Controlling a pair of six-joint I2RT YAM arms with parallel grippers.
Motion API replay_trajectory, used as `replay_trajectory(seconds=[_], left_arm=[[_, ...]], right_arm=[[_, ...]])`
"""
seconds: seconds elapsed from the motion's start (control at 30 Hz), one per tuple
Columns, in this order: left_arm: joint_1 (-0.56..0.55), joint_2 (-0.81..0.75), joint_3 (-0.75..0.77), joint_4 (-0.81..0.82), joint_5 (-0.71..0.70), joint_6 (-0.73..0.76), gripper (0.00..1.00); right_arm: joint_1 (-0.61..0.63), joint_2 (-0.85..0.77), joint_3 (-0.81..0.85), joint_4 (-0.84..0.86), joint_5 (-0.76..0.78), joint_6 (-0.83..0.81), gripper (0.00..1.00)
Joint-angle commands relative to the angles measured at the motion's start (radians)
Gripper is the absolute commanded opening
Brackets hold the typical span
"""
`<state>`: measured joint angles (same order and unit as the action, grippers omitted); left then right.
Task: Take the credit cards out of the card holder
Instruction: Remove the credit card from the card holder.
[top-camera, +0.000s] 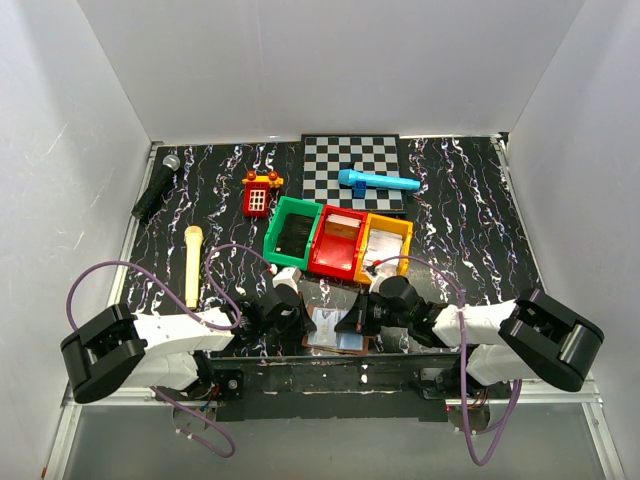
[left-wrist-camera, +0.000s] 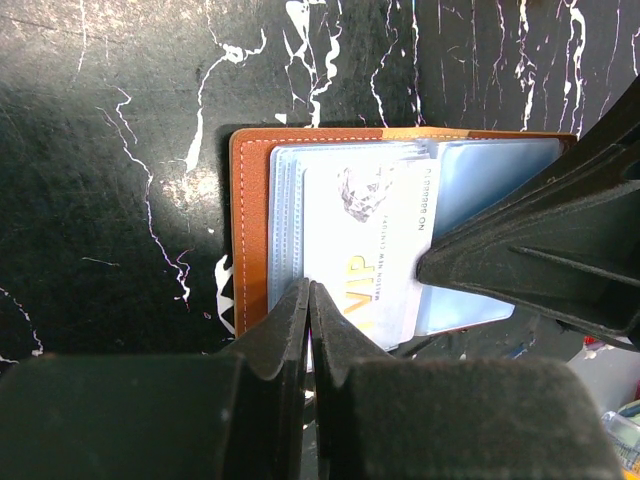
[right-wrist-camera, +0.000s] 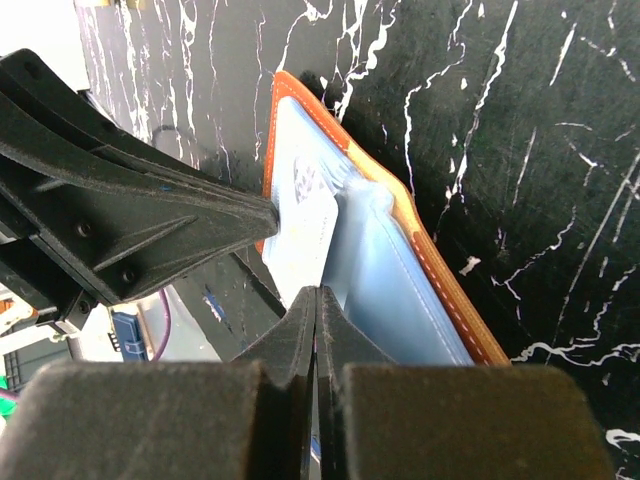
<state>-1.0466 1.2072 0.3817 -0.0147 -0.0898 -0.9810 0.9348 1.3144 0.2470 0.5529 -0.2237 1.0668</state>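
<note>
Looking at the card holder (top-camera: 340, 332) lying open and flat right by the near edge of the table (top-camera: 470, 200), roughly mid-way along it, just in front of the green bin (top-camera: 275, 235), red bin (top-camera: 330, 268) and orange bin (top-camera: 405, 235). Showing off pale blue glossy pockets facing up, with the brown cover peeking out as a border around them. Spotting a whitish credit card (left-wrist-camera: 370, 240) with gold VIP lettering lying on those pockets, looking partly slid out of a sleeve but not clear of the holder yet. Seeing the left gripper (left-wrist-camera: 310, 295) clenched tight, tips pressing down at one edge of the holder right on the card. Seeing the right gripper (right-wrist-camera: 316, 298) clamped closed too, sitting on the opposite side with tips meeting at the card's edge. Honestly not managing to tell whether pinching the card there or just touching it.
</note>
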Motion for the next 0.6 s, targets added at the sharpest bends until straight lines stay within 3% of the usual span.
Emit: replay_trajectory(seconds=[0.0,0.37,0.57], left_arm=[[-0.003,0.035,-0.05,-0.142,-0.021,0.013,0.0],[-0.003,0.0,-0.058,-0.143,-0.028,0.021,0.0],[-0.003,0.038,-0.05,-0.128,-0.015,0.024,0.0]], right_arm=[[-0.019,-0.027,0.012,0.016,-0.02,-0.016,0.01],[-0.047,-0.026,0.089,-0.131,-0.043,-0.088,0.01],[-0.054,-0.023,0.084,-0.111,-0.058,-0.085,0.01]])
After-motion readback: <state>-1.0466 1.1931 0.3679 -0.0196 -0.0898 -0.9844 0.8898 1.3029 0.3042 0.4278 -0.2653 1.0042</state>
